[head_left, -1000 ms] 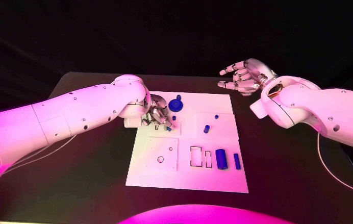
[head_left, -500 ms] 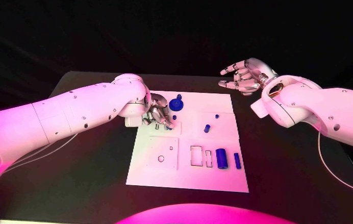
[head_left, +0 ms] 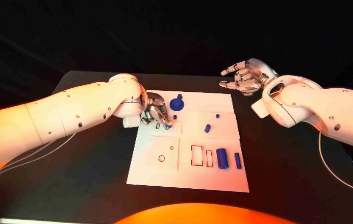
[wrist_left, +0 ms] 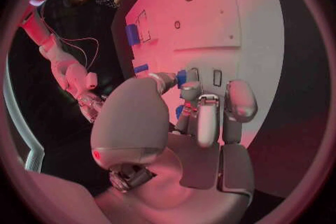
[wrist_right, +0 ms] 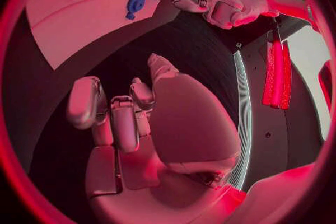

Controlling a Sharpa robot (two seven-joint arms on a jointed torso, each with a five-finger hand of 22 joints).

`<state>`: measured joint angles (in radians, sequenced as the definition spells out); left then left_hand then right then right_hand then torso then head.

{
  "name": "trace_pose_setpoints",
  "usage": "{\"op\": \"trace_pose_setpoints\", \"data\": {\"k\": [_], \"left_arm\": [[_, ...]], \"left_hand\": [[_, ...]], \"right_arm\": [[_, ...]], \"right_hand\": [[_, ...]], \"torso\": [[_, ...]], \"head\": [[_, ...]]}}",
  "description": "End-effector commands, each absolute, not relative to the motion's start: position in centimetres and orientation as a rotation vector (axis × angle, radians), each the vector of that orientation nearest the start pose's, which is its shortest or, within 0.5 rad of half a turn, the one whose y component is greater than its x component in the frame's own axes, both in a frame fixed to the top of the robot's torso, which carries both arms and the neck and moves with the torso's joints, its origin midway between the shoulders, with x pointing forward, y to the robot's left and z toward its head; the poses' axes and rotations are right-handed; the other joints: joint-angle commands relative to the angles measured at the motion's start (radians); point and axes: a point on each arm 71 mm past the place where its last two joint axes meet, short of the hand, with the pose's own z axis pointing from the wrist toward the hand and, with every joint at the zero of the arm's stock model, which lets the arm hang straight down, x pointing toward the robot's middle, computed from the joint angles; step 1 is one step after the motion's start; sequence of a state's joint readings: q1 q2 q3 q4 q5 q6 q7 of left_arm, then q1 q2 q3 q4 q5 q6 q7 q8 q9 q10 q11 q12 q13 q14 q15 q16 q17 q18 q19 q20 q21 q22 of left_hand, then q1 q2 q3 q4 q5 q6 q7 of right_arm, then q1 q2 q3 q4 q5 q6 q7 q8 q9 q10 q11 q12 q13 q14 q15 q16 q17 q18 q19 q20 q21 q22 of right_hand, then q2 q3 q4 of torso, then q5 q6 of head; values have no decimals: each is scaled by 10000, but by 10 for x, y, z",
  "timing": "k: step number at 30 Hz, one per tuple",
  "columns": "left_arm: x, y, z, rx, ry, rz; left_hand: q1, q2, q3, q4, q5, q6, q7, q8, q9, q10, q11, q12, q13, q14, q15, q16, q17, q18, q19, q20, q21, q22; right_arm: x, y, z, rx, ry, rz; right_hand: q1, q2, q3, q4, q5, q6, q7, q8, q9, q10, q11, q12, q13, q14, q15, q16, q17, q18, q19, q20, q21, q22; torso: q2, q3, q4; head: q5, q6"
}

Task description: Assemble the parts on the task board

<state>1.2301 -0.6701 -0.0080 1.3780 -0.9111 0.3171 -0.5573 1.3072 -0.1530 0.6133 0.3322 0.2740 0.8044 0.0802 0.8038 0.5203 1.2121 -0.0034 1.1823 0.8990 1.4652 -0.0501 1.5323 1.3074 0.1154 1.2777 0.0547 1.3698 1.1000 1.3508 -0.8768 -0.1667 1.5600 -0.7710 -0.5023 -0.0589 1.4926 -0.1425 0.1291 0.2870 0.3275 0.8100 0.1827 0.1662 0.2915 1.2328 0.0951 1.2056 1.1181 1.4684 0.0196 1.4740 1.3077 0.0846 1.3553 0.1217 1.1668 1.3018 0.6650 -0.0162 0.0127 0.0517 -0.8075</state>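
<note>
Left hand [head_left: 156, 114] is down on the upper-left part of the board [head_left: 188, 178], fingers bunched together around a small blue part [wrist_left: 181, 78] right at their tips, though I honestly can't tell if it's actually gripping it or just touching. Right hand [head_left: 243, 77] hangs over the dark worktop [head_left: 88, 183] past the board's far right corner, fingers loosely spread, holding nothing. Other blue parts sit on the board: a round knob [head_left: 176, 103] just beside the left hand, a small peg [head_left: 206, 128] mid-board, and a cylinder [head_left: 221, 158] down by the slots.
</note>
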Motion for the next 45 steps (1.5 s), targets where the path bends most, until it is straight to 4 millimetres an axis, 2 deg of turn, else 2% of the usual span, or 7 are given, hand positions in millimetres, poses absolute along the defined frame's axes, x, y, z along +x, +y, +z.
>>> {"op": "trace_pose_setpoints", "data": {"k": [1,9,16,18,23,26,45], "left_arm": [[495,166,-217,-2959,24859,-5917],[490,174,-218,-3476,24627,-5989],[485,177,-220,-3058,23967,-5347],[484,177,-221,-2930,23764,-5159],[483,175,-221,-2614,23299,-4785],[482,174,-221,-2429,23022,-4574],[478,165,-227,-1502,23046,-3992]], "left_hand": [[-217,-25,1445,-1344,3,46,-105,171,1116,80,3,67,15,782,-87,70,1862,-169,81,-11,46,31],[-711,-199,2151,-1847,23,166,-153,278,1175,285,-48,145,148,867,-135,158,2076,-183,153,-51,90,110],[-1308,-432,2903,-2417,92,386,-240,364,1171,611,-140,265,358,985,-218,292,2408,-248,403,-131,246,428],[-1415,-454,3014,-2500,112,422,-254,375,1155,662,-153,280,390,996,-231,305,2440,-263,454,-144,280,500],[-1524,-472,3122,-2580,128,453,-267,390,1133,709,-167,298,422,1008,-244,321,2479,-280,514,-157,321,586],[-1552,-479,3154,-2606,130,461,-270,394,1122,722,-171,302,430,1011,-248,325,2489,-285,531,-161,333,611],[-1678,-495,3300,-2709,124,499,-286,423,1078,760,-188,303,433,1011,-262,324,2486,-296,573,-178,364,667]], "right_arm": [[494,-222,-157,4780,16529,8734],[494,-224,-158,4806,16544,8680],[494,-225,-158,4822,16518,8655],[494,-225,-158,4827,16485,8645],[495,-227,-157,4852,16394,8612],[495,-227,-157,4855,16325,8597],[495,-227,-157,4846,16249,8603]], "right_hand": [[-29,-80,47,6,50,40,-30,49,-12,12,-48,-54,-13,443,-60,-50,307,104,-47,-36,-63,-7],[-55,-97,76,9,125,40,-33,55,-16,15,-50,-57,-30,445,-64,-54,307,100,-36,-41,-61,-1],[-80,-110,114,11,210,40,-34,62,-20,11,-53,-66,-56,447,-67,-60,302,100,-30,-45,-67,-1],[-86,-114,124,11,231,40,-35,63,-22,13,-55,-64,-58,447,-68,-62,300,101,-32,-46,-76,-5],[-101,-125,150,10,284,38,-36,67,-25,0,-56,-79,-85,442,-70,-76,277,108,-44,-49,-110,-24],[-164,-175,263,14,387,3,-38,65,-44,-461,-61,-616,-736,349,-76,-254,-50,193,-252,-55,-534,-283],[-185,-193,318,14,430,4,-42,73,-49,-473,-66,-657,-794,342,-81,-277,-66,197,-263,-60,-574,-302]], "torso": [[2,-2,6],[-3,3,16],[-16,8,28],[-11,9,14],[-2,5,4],[0,-2,-1],[18,-12,-18]], "head": [[11,-23],[60,-75],[134,-130],[163,-119],[203,-146],[225,-134],[224,-207]]}}
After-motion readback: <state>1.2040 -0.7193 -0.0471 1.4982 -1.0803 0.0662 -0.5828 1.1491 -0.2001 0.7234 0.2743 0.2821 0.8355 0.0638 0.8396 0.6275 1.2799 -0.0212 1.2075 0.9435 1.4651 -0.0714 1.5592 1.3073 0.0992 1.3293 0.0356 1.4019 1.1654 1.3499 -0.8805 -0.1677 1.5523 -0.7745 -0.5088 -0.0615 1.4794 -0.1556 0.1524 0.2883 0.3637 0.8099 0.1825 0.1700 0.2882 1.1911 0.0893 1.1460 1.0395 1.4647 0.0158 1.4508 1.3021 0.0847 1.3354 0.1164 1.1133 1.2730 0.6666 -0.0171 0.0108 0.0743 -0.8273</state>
